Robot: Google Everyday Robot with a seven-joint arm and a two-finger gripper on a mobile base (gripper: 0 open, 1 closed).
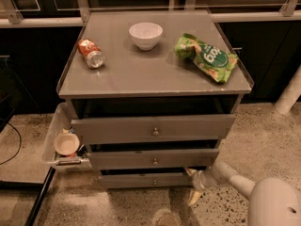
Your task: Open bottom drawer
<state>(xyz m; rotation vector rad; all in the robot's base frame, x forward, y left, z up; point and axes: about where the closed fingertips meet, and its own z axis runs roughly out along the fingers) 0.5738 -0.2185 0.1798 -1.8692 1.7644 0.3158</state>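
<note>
The white arm (231,179) comes in from the lower right corner of the view, where a big rounded joint (275,205) fills the bottom edge. From that joint a slim forearm slopes up and to the left, ending in a thicker wrist. The gripper (191,186) sits low, right of the middle of the view, facing left. Its two pale yellowish fingers (193,197) stand spread apart (one points up and left, the other hangs down), with nothing visible between them.
</note>
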